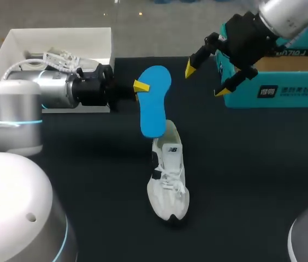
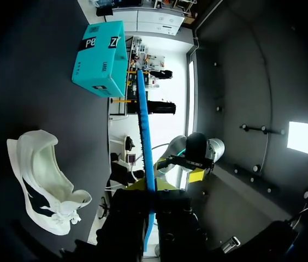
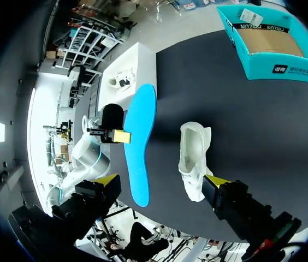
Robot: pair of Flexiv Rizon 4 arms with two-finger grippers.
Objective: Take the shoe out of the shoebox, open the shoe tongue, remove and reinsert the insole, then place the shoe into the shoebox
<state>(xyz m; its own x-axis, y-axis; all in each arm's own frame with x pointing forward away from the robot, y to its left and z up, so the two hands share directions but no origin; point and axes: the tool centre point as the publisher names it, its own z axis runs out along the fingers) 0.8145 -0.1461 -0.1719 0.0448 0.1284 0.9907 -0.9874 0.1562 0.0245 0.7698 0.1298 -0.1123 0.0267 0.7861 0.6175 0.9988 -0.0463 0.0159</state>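
Head view: L gripper [image 1: 143, 86] clamps insole [image 1: 155, 103], R gripper [image 1: 206, 80] apart by shoebox [image 1: 277, 93]; shoe [image 1: 169, 180] outside.

Head camera high behind, looking down on table [image 1: 252, 180], left wrist close, edge-on to blue insole [image 2: 144, 136], right wrist farther back, all sharing white shoe [image 1: 169, 174]

The left arm [image 1: 45, 90] was a smooth silver-grey cylinder with a thin band of blue light at its joint. A white cable bundle [image 1: 61, 57] was looped on top, ahead of a black wrist block. The right arm [image 1: 288, 16] had the same silver shell. The left end effector [image 1: 143, 86] and right end effector [image 1: 206, 79] were matte black with tapered, yellow-tipped fingers. The rounded white housing [image 1: 12, 202] had a small dimple.
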